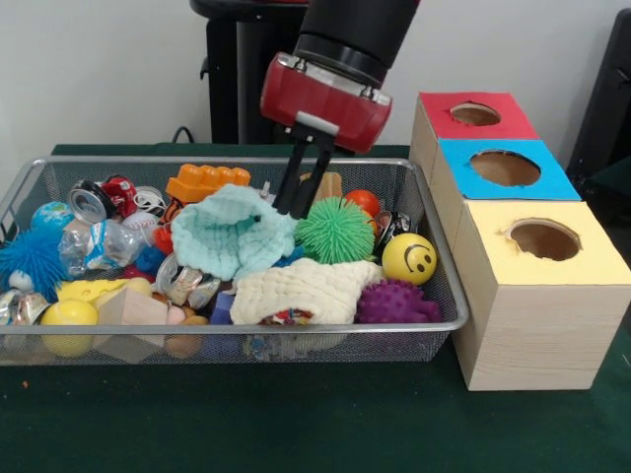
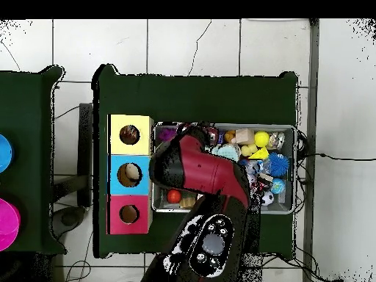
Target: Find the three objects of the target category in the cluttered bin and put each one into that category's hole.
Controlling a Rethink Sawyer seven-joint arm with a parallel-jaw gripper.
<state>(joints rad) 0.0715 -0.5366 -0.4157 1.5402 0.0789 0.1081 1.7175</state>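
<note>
The silver wire-mesh bin (image 1: 118, 161) is full of clutter; it also shows in the overhead view (image 2: 294, 170). My gripper (image 1: 295, 209) reaches down into the bin's middle, between a mint knitted cloth (image 1: 232, 236) and a green spiky ball (image 1: 336, 231). Its fingers stand close together, tips at the cloth's edge; nothing shows held. A white wad with red and blue patches (image 1: 287, 317) peeks out under a cream knitted cloth (image 1: 306, 286). The hole (image 1: 544, 239) in the yellow-topped box (image 1: 592, 271) has something in it. In the overhead view the arm (image 2: 202, 170) hides the gripper.
Blue-topped (image 1: 557, 184) and red-topped (image 1: 513, 123) boxes stand behind the yellow one, right of the bin. The bin also holds a yellow smiley ball (image 1: 409, 258), a purple spiky ball (image 1: 394, 302), a blue spiky ball (image 1: 32, 258), an orange brick (image 1: 205, 181) and a crushed can (image 1: 94, 200).
</note>
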